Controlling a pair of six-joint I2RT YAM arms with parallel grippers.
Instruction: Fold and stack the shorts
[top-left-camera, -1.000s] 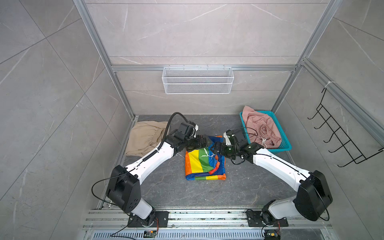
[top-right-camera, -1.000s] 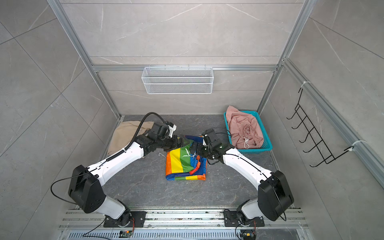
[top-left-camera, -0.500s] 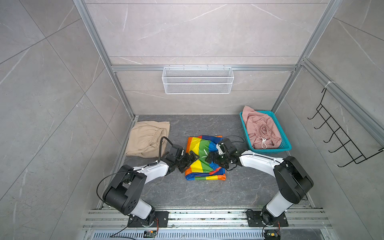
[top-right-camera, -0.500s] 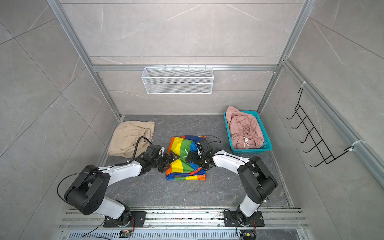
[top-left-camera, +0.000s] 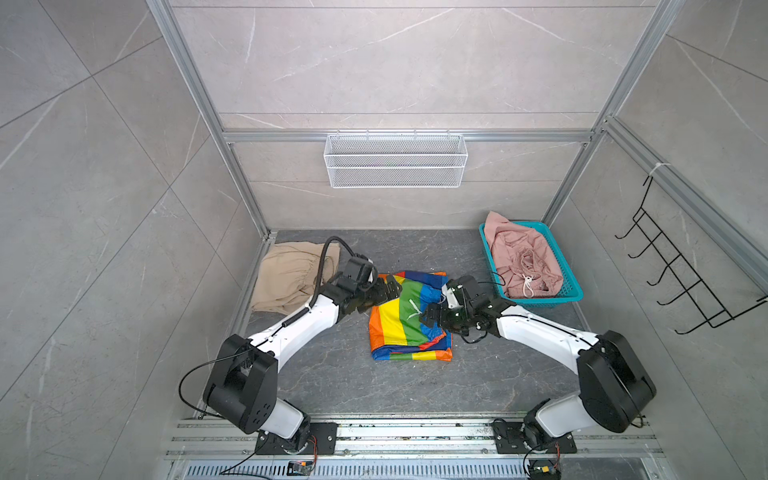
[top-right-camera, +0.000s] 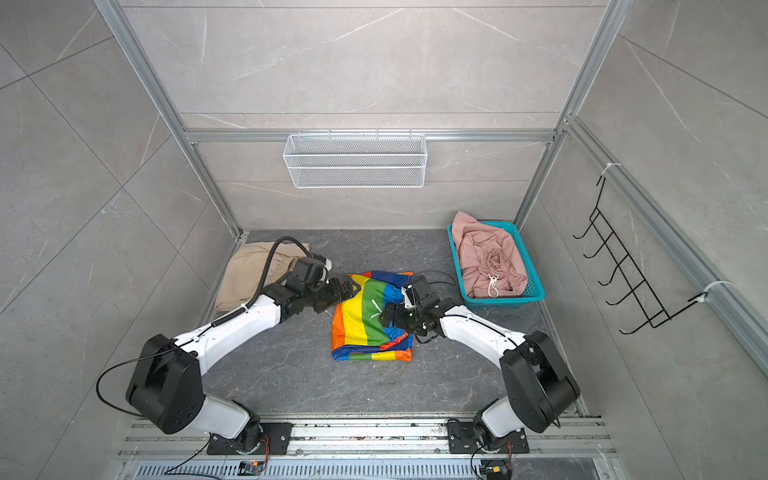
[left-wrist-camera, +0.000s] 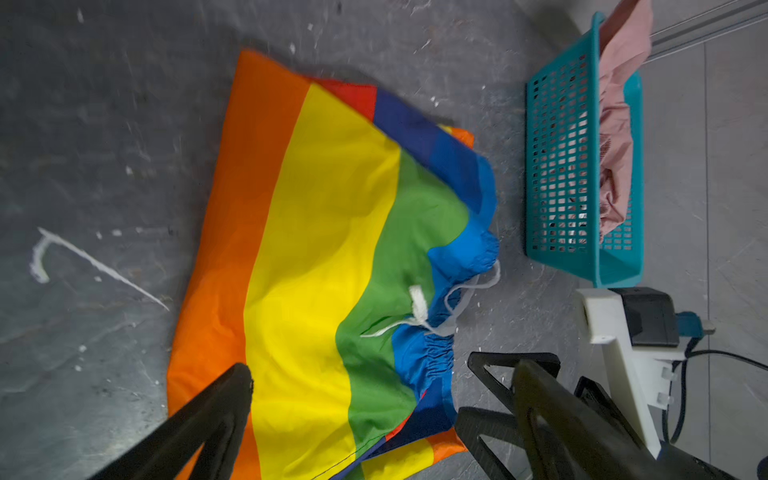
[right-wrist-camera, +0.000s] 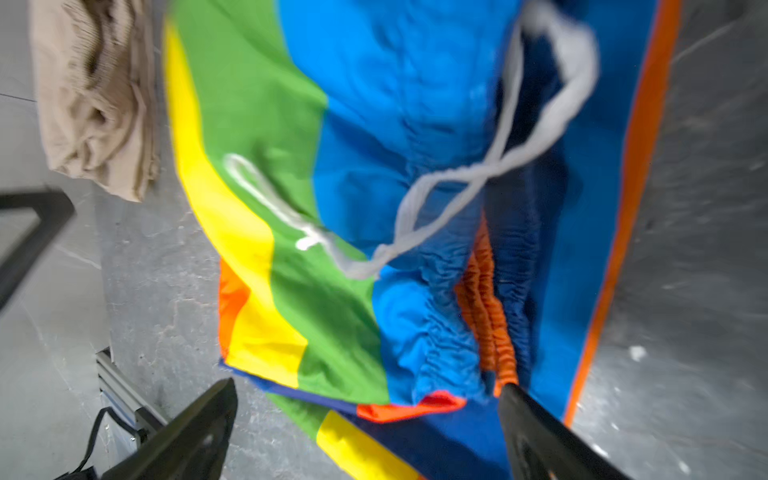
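We find the rainbow shorts (top-left-camera: 409, 320) lying near the middle of the bench (top-left-camera: 374, 386), folded over on themselves, with the white drawstring (left-wrist-camera: 417, 307) loose on the green and blue stripes.

The left end effector (top-left-camera: 390, 289) sits at the far left edge of these shorts. Its jaws stand wide apart. In the left wrist view one fingertip (left-wrist-camera: 237, 382) lies over the orange stripe, and the other is beyond the gathered blue waistband.

The right end effector (top-left-camera: 429, 316) sits over the right side of the same shorts, facing the left one. Its jaws are also wide apart. In the right wrist view one fingertip (right-wrist-camera: 509, 392) lies at the orange elastic of the waistband. We cannot tell whether either end effector touches the cloth.

The beige shorts (top-left-camera: 286, 276) lie bunched at the far left corner of the bench, apart from the rainbow pair. The pink shorts (top-left-camera: 523, 257) are heaped in the teal basket (top-left-camera: 571, 293) at the far right, with one part hanging over its far rim.
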